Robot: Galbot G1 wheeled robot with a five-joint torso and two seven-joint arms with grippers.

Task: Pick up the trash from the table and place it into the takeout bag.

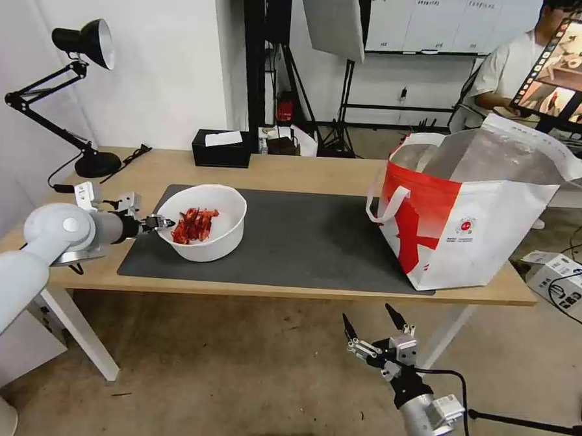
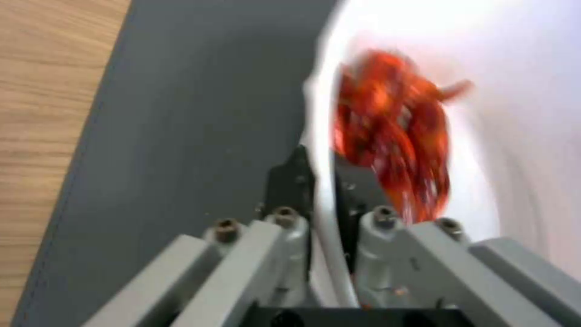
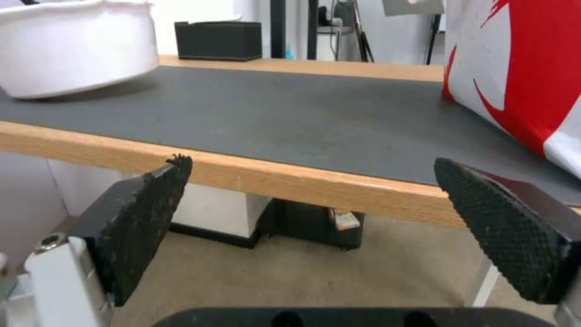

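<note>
Head view: left gripper (image 1: 162, 223) pinches the near-left rim of the white round bowl (image 1: 221, 240), red scraps (image 1: 194, 224) inside, on the dark grey mat (image 1: 303, 238). Bowl tilted, one edge off the mat. Takeout bag (image 1: 472, 234) stands right of the bowl; logo text unreadable. Right gripper (image 1: 373, 326) spread wide, empty, below the table (image 1: 306, 170) edge.

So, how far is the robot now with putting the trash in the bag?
Only the bowl of red scraps shows as trash on the table. The left gripper is shut on its rim, one finger inside and one outside, and it looks tilted on the mat. It is not yet in the takeout bag. The right gripper hangs open below the table edge.
</note>
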